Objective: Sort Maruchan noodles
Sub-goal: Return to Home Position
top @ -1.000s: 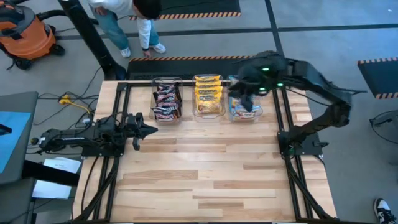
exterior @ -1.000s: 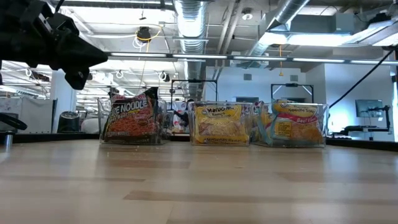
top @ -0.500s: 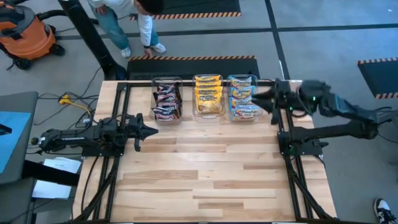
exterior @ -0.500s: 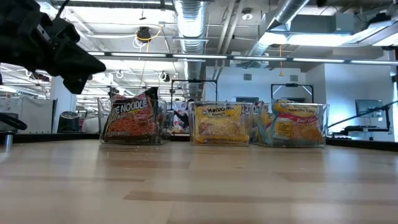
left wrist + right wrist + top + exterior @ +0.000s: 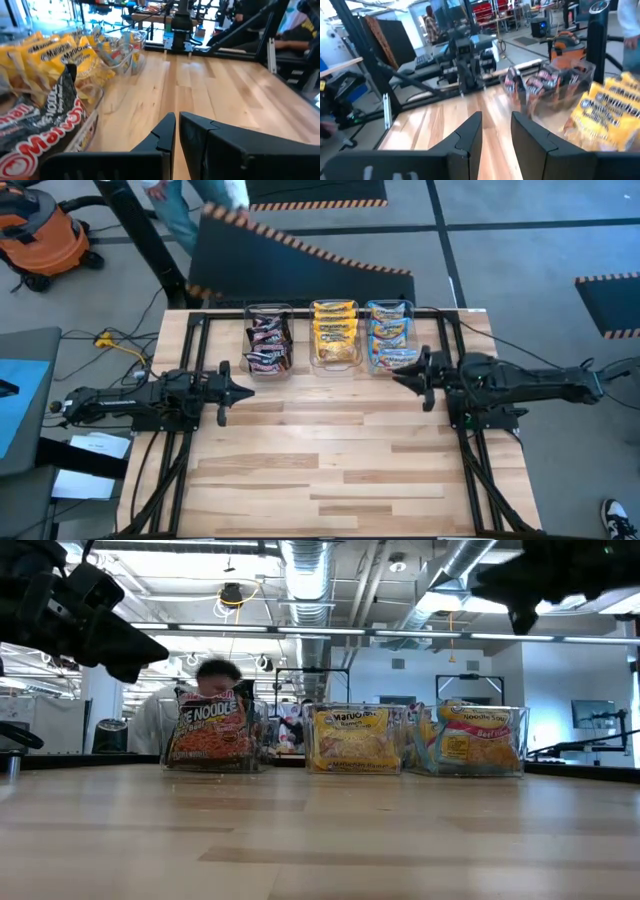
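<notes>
All the Maruchan noodles sit in three clear tubs along the far edge. The maroon-black packets (image 5: pixel 268 342) fill the left tub, the yellow-orange packets (image 5: pixel 335 332) the middle one, and the blue-and-pink packets (image 5: pixel 389 335) the right one. In the low view the packets stand upright: maroon (image 5: pixel 210 730), yellow (image 5: pixel 350 738), blue (image 5: pixel 475 738). My left gripper (image 5: pixel 243 390) is shut, near the table's left side and nearer than the maroon tub. My right gripper (image 5: pixel 400 373) is open and empty, just nearer than the blue tub, pointing toward the table's left.
A bare wooden tabletop (image 5: pixel 330 450) spreads from the tubs to the near edge. Black frame rails (image 5: pixel 470 470) run along both sides. Beyond the far edge a person holds up a black mat with a striped edge (image 5: pixel 290 265). An orange shop vacuum (image 5: pixel 40 230) stands off the table.
My right arm has drawn back from above the blue tub toward the table's right edge, then come down partway. Its gripper now lies just nearer than that tub, pointing left. Behind the table the person has lifted the black striped mat off the floor.
</notes>
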Tool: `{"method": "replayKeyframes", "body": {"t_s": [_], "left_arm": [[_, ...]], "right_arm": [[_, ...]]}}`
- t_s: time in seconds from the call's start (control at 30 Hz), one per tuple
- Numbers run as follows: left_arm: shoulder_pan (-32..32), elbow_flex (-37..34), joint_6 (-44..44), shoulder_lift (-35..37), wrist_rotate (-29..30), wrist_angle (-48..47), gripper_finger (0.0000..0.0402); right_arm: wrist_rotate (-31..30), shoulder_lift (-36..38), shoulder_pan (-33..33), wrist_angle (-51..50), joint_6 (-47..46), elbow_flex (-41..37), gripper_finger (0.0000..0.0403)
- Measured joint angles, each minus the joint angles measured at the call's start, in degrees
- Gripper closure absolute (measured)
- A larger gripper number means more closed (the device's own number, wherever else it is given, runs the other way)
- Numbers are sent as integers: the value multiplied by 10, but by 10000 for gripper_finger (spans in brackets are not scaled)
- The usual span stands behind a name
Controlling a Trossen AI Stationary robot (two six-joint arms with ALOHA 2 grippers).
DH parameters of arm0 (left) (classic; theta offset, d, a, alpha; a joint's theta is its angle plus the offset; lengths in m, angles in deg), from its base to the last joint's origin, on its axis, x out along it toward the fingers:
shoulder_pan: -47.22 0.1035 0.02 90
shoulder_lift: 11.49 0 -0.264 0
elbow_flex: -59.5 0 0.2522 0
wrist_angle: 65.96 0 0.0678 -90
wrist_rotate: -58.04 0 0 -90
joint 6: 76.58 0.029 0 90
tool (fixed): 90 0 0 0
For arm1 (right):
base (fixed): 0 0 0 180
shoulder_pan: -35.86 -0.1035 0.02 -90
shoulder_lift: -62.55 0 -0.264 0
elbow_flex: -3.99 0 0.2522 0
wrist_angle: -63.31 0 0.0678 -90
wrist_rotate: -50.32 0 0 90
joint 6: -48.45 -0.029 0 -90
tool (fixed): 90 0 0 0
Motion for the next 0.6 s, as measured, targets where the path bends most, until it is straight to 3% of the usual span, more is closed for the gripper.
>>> {"method": "replayKeyframes", "body": {"t_s": [0.27, 0.6], "left_arm": [[0, 0, 24, 0, 0, 0, 391], [0, 0, 25, 0, 0, 0, 391]], "right_arm": [[0, 80, -20, 35, -16, -102, 274], [31, 173, -55, 30, -12, -157, 274]]}}
